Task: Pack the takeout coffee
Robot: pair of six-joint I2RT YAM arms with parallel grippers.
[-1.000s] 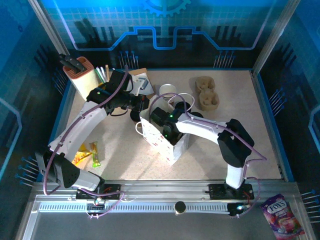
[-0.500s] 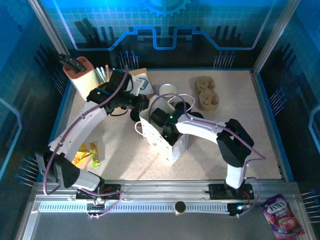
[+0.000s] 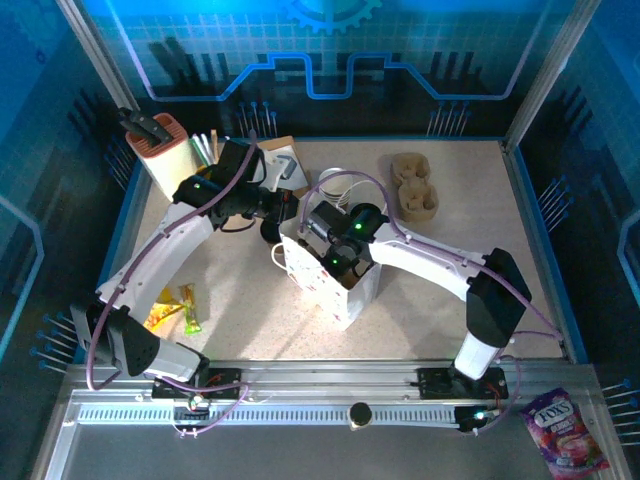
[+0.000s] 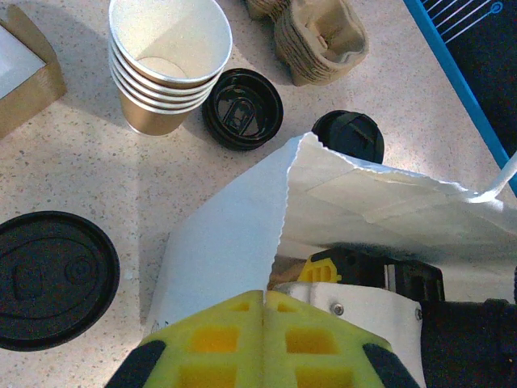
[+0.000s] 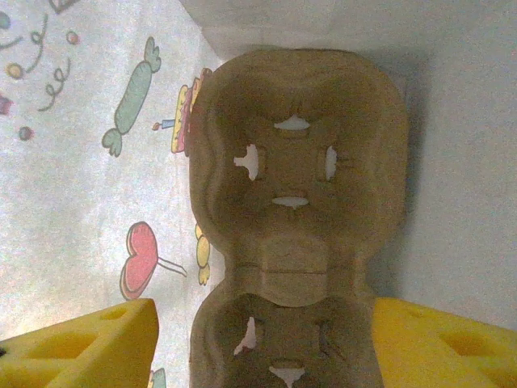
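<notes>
On the near left of the table (image 3: 250,320) I see a couple of snack wrappers (image 3: 175,308), clear of everything else. Mid-table stands the white paper bag (image 3: 325,285), mouth up. My left gripper (image 4: 264,311) is pinched fully closed on the bag's far-left rim, with the paper between its yellow fingers. My right gripper (image 5: 262,339) is down inside the bag, fingers spread wide. A pulp cup carrier (image 5: 295,186) lies flat on the bag floor between them. There's a gap on one side; I can't tell if the other finger touches. Nothing gripped.

Just left of the bag stands a coffee cup with a black lid (image 4: 52,279) on. Beyond the bag is the stack of paper cups (image 4: 166,73), upright, open, no lid on. A small black lid (image 4: 242,109) lies touching its base. A second small lid (image 4: 349,136) pokes up behind the bag rim; I can't tell if a cup is under it. Spare carriers (image 3: 412,190) are far right, a knife block (image 3: 158,148) far left.
</notes>
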